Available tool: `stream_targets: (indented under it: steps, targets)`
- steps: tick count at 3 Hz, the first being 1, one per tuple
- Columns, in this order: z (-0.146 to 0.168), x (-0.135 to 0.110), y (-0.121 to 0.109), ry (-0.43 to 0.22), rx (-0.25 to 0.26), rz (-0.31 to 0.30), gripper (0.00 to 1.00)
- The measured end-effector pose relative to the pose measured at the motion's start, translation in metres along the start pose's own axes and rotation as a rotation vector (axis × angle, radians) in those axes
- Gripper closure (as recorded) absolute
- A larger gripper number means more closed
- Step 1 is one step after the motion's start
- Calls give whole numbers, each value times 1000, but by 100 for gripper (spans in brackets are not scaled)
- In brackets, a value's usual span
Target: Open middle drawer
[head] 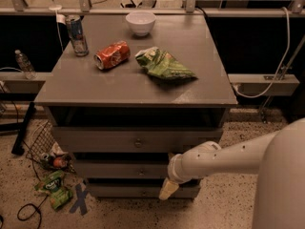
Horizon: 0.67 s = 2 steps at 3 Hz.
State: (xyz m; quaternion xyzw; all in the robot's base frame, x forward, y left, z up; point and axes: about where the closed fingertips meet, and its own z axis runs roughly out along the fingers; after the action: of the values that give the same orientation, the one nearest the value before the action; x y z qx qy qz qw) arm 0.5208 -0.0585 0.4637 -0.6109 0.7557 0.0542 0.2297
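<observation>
The grey cabinet (133,87) has three drawer fronts stacked at its front. The middle drawer (119,170) is the second front. It has a small round knob (141,172) at its centre and looks pushed in, set back beneath the uppermost drawer front (95,140). My gripper (167,189) is cream-coloured, at the end of the white arm (224,159) that reaches in from the right. It hangs in front of the lowest drawer front (124,191), to the right of and below the middle knob, not touching it. The arm covers the middle drawer's right end.
On the cabinet top stand a white bowl (140,22), an upright can (76,35), a red can (112,55) on its side and a green crisp bag (164,65). On the floor at the left are a wire basket (40,140), litter (55,190) and a cable (26,213).
</observation>
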Motion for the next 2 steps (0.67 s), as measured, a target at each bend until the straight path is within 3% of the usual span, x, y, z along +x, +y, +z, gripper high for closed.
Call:
stream_targets:
  steps: [2]
  targets:
    - [38,5,-17,33,6,13,0]
